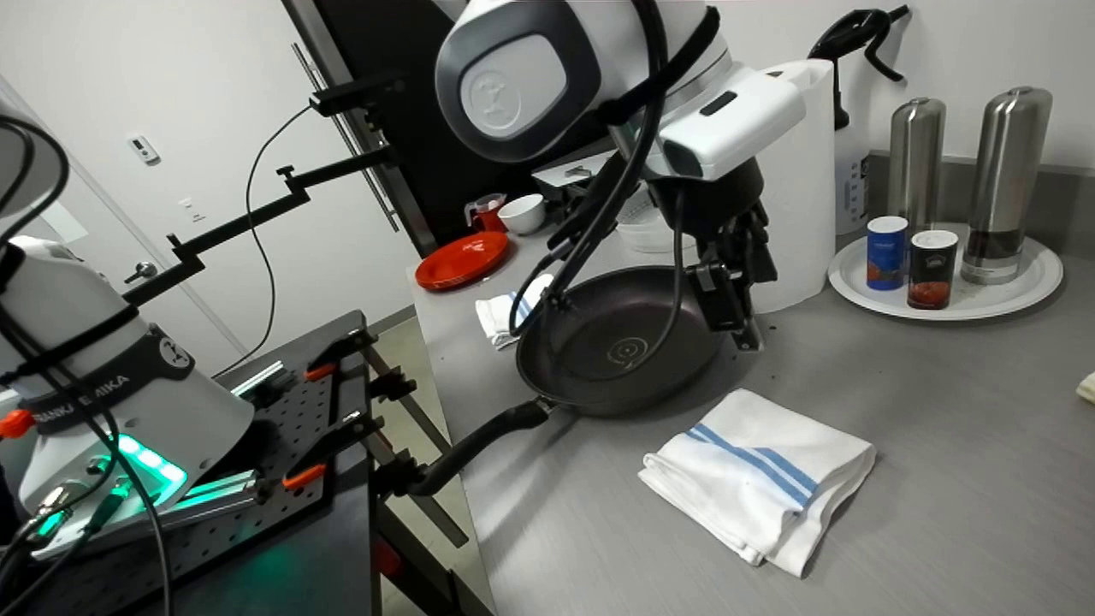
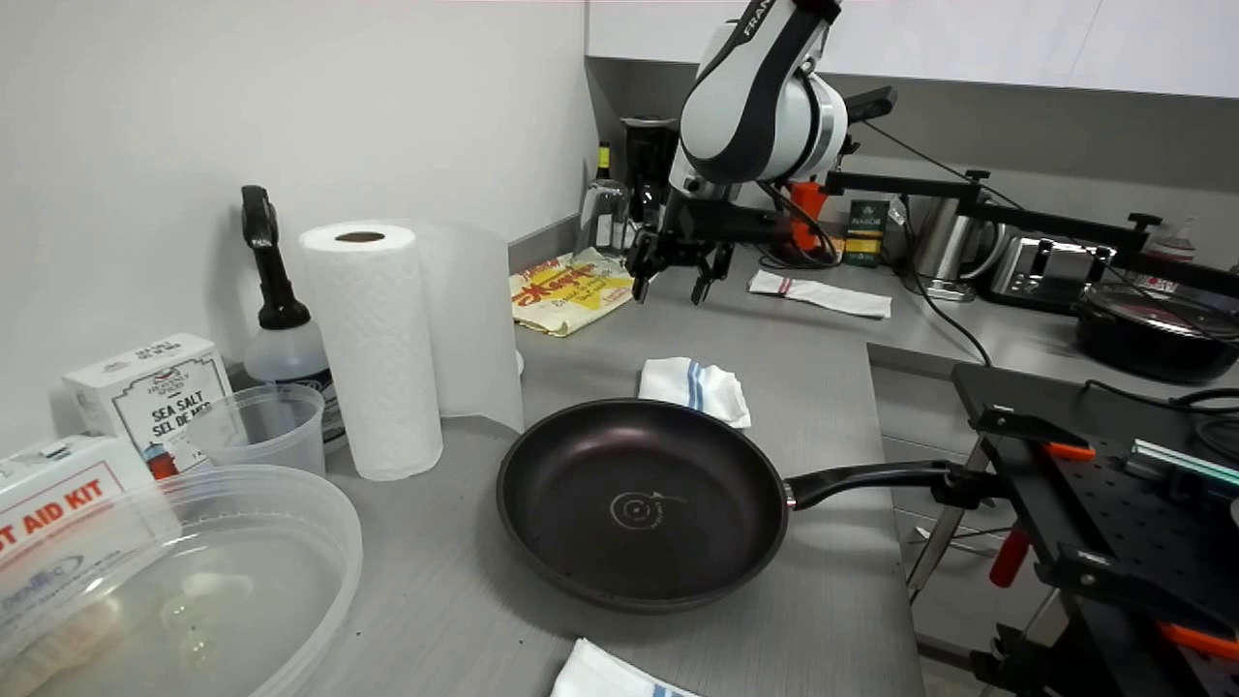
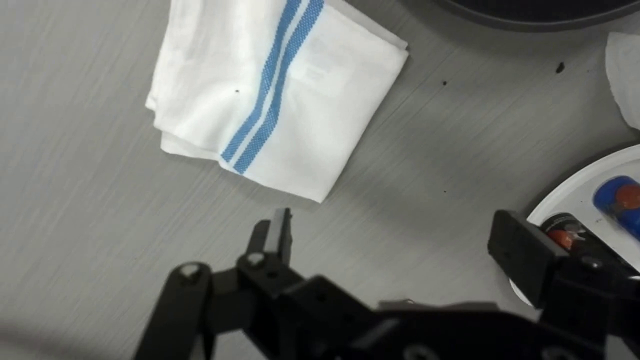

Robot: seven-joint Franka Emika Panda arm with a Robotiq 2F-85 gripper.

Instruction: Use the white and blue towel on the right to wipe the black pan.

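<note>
A folded white and blue towel (image 1: 761,479) lies flat on the counter beside the pan. It also shows in the other exterior view (image 2: 668,382) behind the pan, and in the wrist view (image 3: 320,110). The black pan (image 1: 616,351) rests upright on the counter, empty, its handle reaching past the counter edge; it shows whole in an exterior view (image 2: 639,503), and its rim in the wrist view (image 3: 540,22). My gripper (image 3: 392,220) is open and empty above the counter, just off the towel's corner and not touching it. It also shows in both exterior views (image 1: 747,321) (image 2: 670,290).
A second white and blue towel (image 1: 494,316) lies on the pan's far side. The paper towel roll (image 2: 373,358) stands by the wall. A white plate (image 1: 984,306) holds shakers and tall mills. A clear tub (image 2: 350,561) and a red plate (image 1: 462,261) are further along.
</note>
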